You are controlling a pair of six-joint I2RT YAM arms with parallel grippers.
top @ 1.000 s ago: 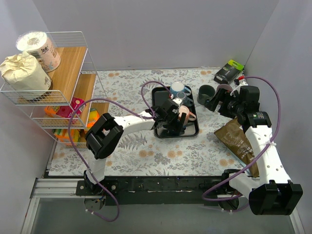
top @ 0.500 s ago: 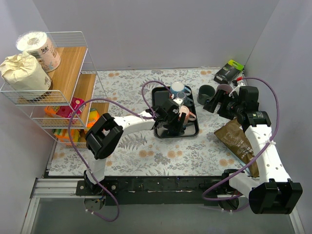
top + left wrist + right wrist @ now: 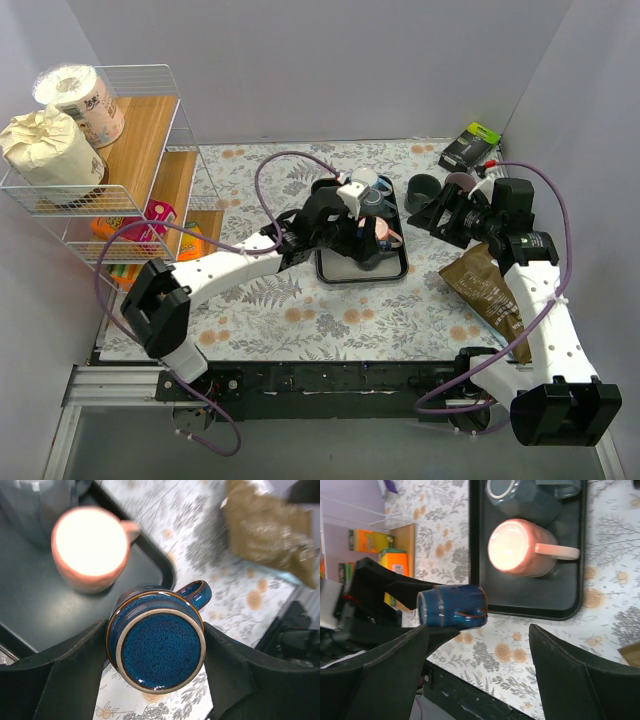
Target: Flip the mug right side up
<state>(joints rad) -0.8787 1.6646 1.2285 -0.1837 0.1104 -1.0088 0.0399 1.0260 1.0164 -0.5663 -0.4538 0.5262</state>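
A dark blue glazed mug [image 3: 161, 647] hangs in the air over the near edge of the black tray [image 3: 30, 610]. Its base faces the left wrist camera and its handle [image 3: 196, 591] points away. My left gripper [image 3: 155, 660] is shut on it, one finger pressed to each side. The right wrist view shows the same mug [image 3: 452, 606] from the side, above the flowered cloth beside the tray [image 3: 530, 605]. In the top view the left gripper [image 3: 362, 245] hides most of the mug. My right gripper [image 3: 428, 210] is open and holds nothing, right of the tray; its fingers [image 3: 370, 670] frame the scene.
A pink mug [image 3: 515, 547] stands upside down on the tray, with a grey-blue mug [image 3: 365, 183] behind it. A dark green cup [image 3: 423, 187] and a black box [image 3: 470, 147] sit at the back right. A brown bag [image 3: 490, 290] lies right. A wire shelf rack [image 3: 110, 170] stands left.
My left gripper has closed on the blue mug and lifted it off the tray, the arm swinging up and its elbow moving left. The right arm has barely moved.
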